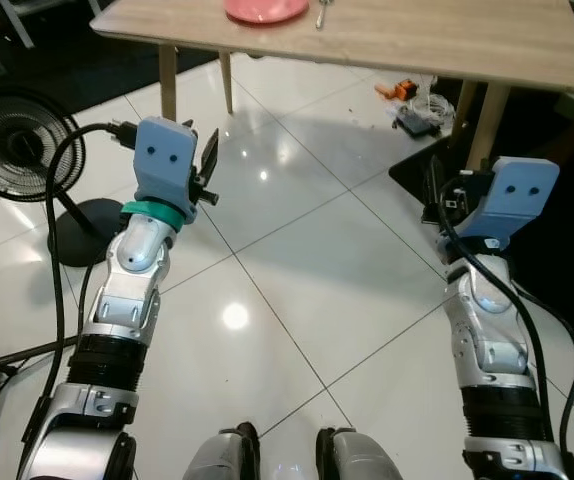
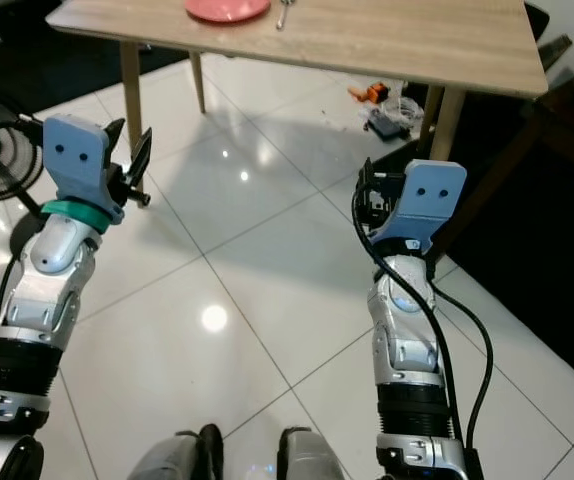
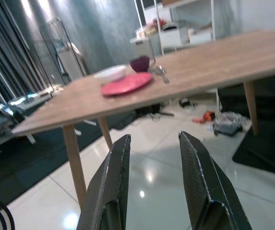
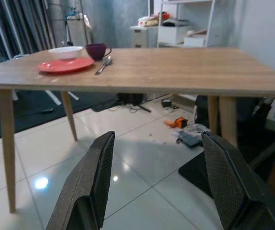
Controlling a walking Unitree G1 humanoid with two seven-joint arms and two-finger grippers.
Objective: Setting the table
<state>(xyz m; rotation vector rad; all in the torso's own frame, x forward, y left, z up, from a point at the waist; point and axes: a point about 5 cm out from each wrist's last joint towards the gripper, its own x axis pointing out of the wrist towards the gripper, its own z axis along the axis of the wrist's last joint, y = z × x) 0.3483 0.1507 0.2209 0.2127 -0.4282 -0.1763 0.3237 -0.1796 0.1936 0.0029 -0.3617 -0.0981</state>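
Both tools, left tool (image 3: 152, 187) and right tool (image 4: 161, 187), parted and empty short of the worktop (image 4: 185, 67); red plate (image 4: 65, 64) likely stiff, slick, breakable—best pinched at the rim.

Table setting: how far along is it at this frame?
Done: a red plate, white bowl, dark mug and spoon already sit together at one end of the wooden table. In hand: nothing; the left gripper and right gripper are both open, raised over the tiled floor short of the table. Left: cannot tell what else is meant to be laid.
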